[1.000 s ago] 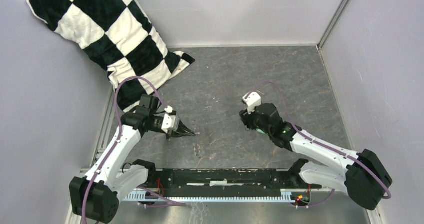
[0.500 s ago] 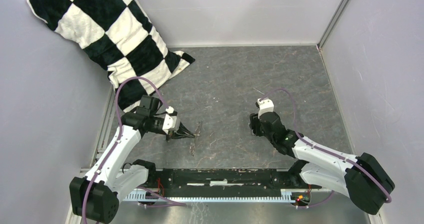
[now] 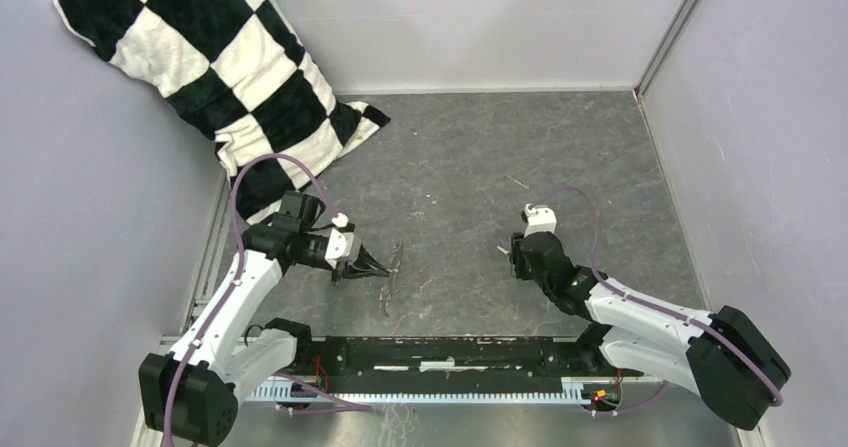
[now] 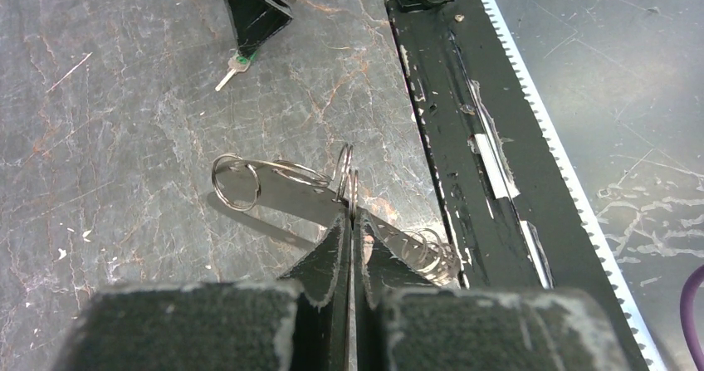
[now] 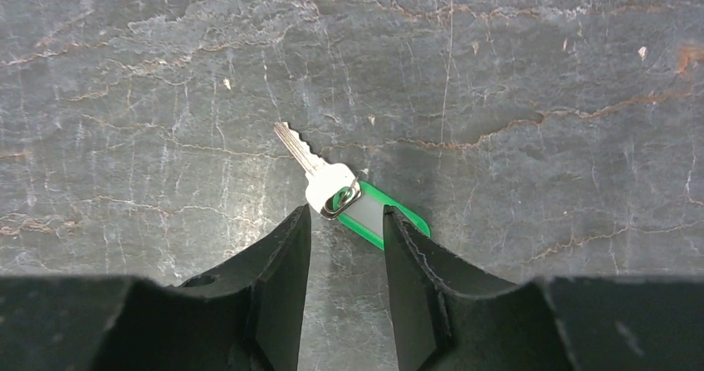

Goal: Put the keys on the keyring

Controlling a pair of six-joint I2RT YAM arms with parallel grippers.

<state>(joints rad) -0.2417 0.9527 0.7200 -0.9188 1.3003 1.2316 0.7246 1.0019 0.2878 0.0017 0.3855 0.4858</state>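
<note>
Keys point(image 5: 332, 190), here a single silvery blade with a green tag point(image 5: 390, 219) fixed at its head, lie flat on the grey marbled table point(image 5: 515, 72), well apart from the loop they are meant to join; the right gripper point(image 5: 344, 222) hangs low over them, its jaws apart, straddling the head and the near end of the tag, with no firm contact visible on either side; across the table the left gripper point(image 4: 349, 219) is pressed tight together on the rim of the keyring point(image 4: 347, 176), holding the thin loop on edge well above the surface, smaller rings point(image 4: 235, 182) strung along it.

Trouble from here looks likeliest at the pickup; the key is thin and lies flush on a hard surface, so jaws that close a shade too high could slide over it, and jaws that close off-centre could flick it sideways out of reach; a grip that catches only the tag would probably leave the blade swinging freely, which would make threading hard to aim; fingertips driven too low could scrape the table. On the other side the loop is pinched at one narrow point only; a push from an arriving key could twist it in that grip or pull it loose; whether the loop offers an opening toward the key cannot be told from these views.
</note>
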